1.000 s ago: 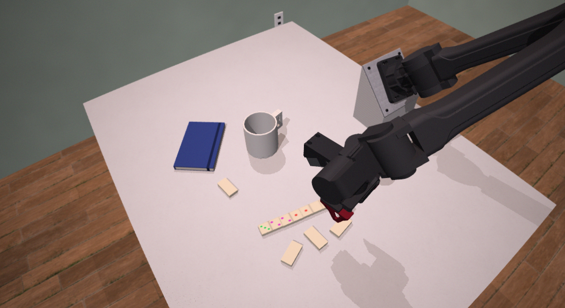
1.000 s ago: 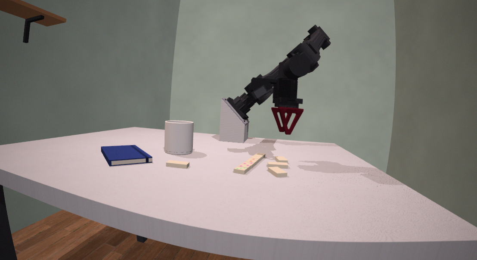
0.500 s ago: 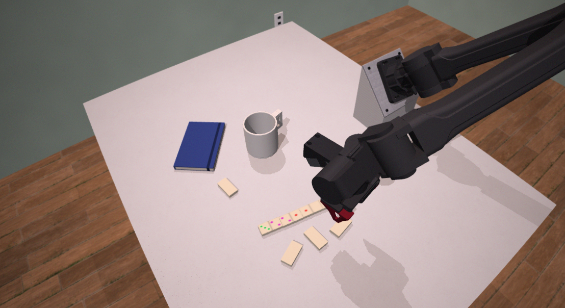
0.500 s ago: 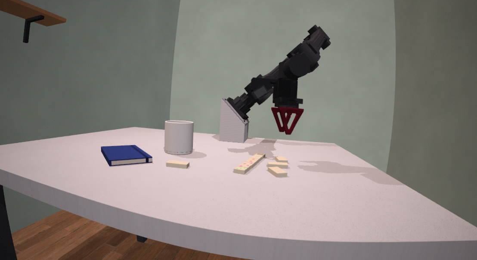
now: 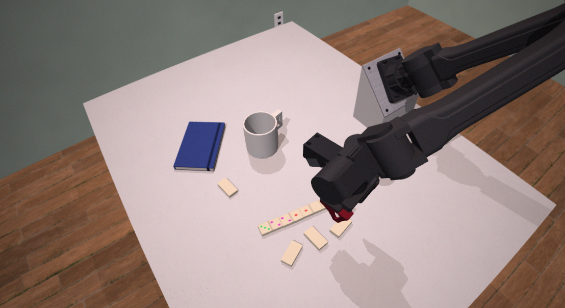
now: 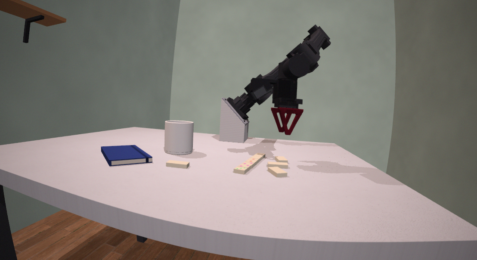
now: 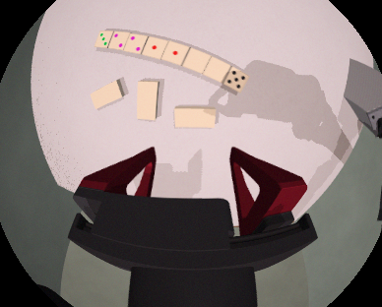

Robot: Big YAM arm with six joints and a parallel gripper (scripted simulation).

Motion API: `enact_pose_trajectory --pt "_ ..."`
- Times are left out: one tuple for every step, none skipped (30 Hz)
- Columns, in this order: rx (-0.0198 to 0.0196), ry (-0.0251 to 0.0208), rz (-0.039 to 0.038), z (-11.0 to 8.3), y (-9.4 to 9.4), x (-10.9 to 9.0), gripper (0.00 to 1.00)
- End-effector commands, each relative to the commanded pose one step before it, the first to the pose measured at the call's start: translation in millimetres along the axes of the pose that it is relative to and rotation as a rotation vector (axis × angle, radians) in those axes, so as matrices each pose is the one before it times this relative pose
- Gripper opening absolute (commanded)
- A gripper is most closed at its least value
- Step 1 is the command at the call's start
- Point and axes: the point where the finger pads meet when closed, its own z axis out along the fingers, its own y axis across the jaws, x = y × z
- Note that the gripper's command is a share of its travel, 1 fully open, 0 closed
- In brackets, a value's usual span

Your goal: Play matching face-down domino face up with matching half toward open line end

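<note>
The face-up line (image 5: 286,220) (image 6: 249,163) (image 7: 164,50) runs from a green three end to a black five end, visible in the wrist view; the arm hides the five end in the top view. Beside it lie three face-down dominoes: one (image 5: 291,253) (image 6: 277,171) (image 7: 106,95) nearest the green end, a middle one (image 5: 315,237) (image 6: 277,165) (image 7: 147,100), and one (image 5: 340,228) (image 6: 280,159) (image 7: 195,118) nearest the five end. A fourth face-down domino (image 5: 227,187) (image 6: 177,164) lies apart, near the book. My gripper (image 5: 340,217) (image 6: 285,132) (image 7: 192,153) is open and empty, high above the table.
A grey-white mug (image 5: 261,142) (image 6: 178,137) stands upright beyond the line, its handle toward the arm base (image 5: 373,98) (image 6: 232,126). A blue book (image 5: 197,146) (image 6: 124,154) lies flat beside the mug. The arm casts shadows over the table near the five end.
</note>
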Motion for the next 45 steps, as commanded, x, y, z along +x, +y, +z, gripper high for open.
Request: enact_pose_trajectory --pt "0.00522 0.00259 -0.01251 3.08 0.55 -0.12 0.71" --pt "0.00000 0.00000 0.00000 0.00 0.00 0.00 0.71" --pt "0.00000 0.00000 0.00000 0.00 0.00 0.00 0.71" --pt "-0.01008 -0.00285 0.00988 -0.89 1.32 0.32 0.71" --pt "0.00165 0.00034 -0.00057 4.44 -0.23 -0.09 0.71" --pt "0.00165 0.00034 -0.00057 4.44 -0.22 -0.09 0.71" --pt "0.00165 0.00034 -0.00057 4.44 -0.21 -0.09 0.71" --pt "0.00165 0.00034 -0.00057 4.44 -0.20 -0.09 0.71" --pt "0.00165 0.00034 -0.00057 4.44 -0.20 -0.09 0.71" --pt "0.00165 0.00034 -0.00057 4.44 -0.19 -0.10 0.71" --pt "0.00165 0.00034 -0.00057 4.44 -0.18 -0.10 0.71" --pt "0.00165 0.00034 -0.00057 4.44 -0.18 -0.10 0.71" --pt "0.00165 0.00034 -0.00057 4.44 -0.17 -0.10 0.71" --pt "0.00000 0.00000 0.00000 0.00 0.00 0.00 0.71" --pt "0.00000 0.00000 0.00000 0.00 0.00 0.00 0.71" --pt "0.00000 0.00000 0.00000 0.00 0.00 0.00 0.71" --pt "0.00000 0.00000 0.00000 0.00 0.00 0.00 0.71" --pt "0.00000 0.00000 0.00000 0.00 0.00 0.00 0.71" --pt "0.00000 0.00000 0.00000 0.00 0.00 0.00 0.71" --pt "0.00000 0.00000 0.00000 0.00 0.00 0.00 0.71" --pt "0.00882 0.00455 -0.01023 2.02 -3.40 0.84 0.71" --pt "-0.00239 -0.00098 0.00293 1.92 0.64 -0.27 0.71" --pt "-0.00239 -0.00098 0.00293 1.92 0.64 -0.27 0.71" --pt "-0.00239 -0.00098 0.00293 1.92 0.64 -0.27 0.71" --pt "-0.00239 -0.00098 0.00293 1.92 0.63 -0.26 0.71" --pt "-0.00239 -0.00098 0.00293 1.93 0.63 -0.26 0.71" --pt "-0.00239 -0.00098 0.00293 1.93 0.62 -0.25 0.71" --pt "-0.00239 -0.00098 0.00293 1.93 0.62 -0.25 0.71" --pt "-0.00239 -0.00098 0.00293 1.93 0.62 -0.25 0.71" --pt "-0.00239 -0.00098 0.00293 1.93 0.61 -0.24 0.71" --pt "0.00000 0.00000 0.00000 0.00 0.00 0.00 0.71" --pt "0.00000 0.00000 0.00000 0.00 0.00 0.00 0.71" --pt "0.00000 0.00000 0.00000 0.00 0.00 0.00 0.71" --pt "0.00000 0.00000 0.00000 0.00 0.00 0.00 0.71" --pt "0.00000 0.00000 0.00000 0.00 0.00 0.00 0.71" --pt "0.00000 0.00000 0.00000 0.00 0.00 0.00 0.71" --pt "0.00000 0.00000 0.00000 0.00 0.00 0.00 0.71" --pt "-0.00027 0.00428 -0.01473 -3.21 -0.55 1.49 0.71" --pt "0.00040 -0.00066 0.00269 0.52 -0.09 -0.27 0.71" --pt "0.00040 -0.00066 0.00269 0.52 -0.09 -0.27 0.71" --pt "0.00040 -0.00066 0.00269 0.52 -0.09 -0.27 0.71" --pt "0.00040 -0.00066 0.00269 0.52 -0.09 -0.27 0.71" --pt "0.00040 -0.00066 0.00269 0.52 -0.09 -0.27 0.71" --pt "0.00040 -0.00066 0.00269 0.52 -0.09 -0.27 0.71" --pt "0.00040 -0.00066 0.00269 0.52 -0.09 -0.27 0.71"
